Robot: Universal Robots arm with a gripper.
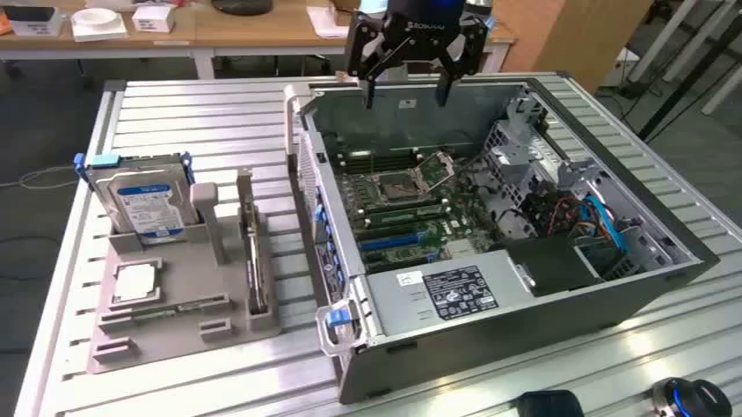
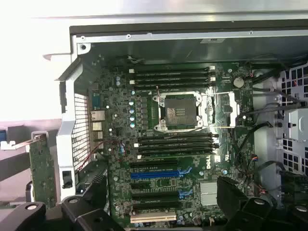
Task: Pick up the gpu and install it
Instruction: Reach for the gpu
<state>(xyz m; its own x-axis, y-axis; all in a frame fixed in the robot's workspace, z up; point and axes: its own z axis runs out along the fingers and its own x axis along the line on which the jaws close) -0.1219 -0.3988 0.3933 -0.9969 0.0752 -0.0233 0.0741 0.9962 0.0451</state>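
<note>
Exterior view: light is even and diffuse, falling from above. The slatted table [image 1: 649, 347] shows a soft sheen, brightest at its near corner on the exterior view's right. Shadows are faint, and the open computer case [image 1: 464, 347] is dimmer inside, below its far wall. Wrist view: the area beyond the case wall is blown out to white glare. The motherboard [image 2: 120, 96] is evenly lit, and the socket frame [image 2: 226, 110] glints.
</note>
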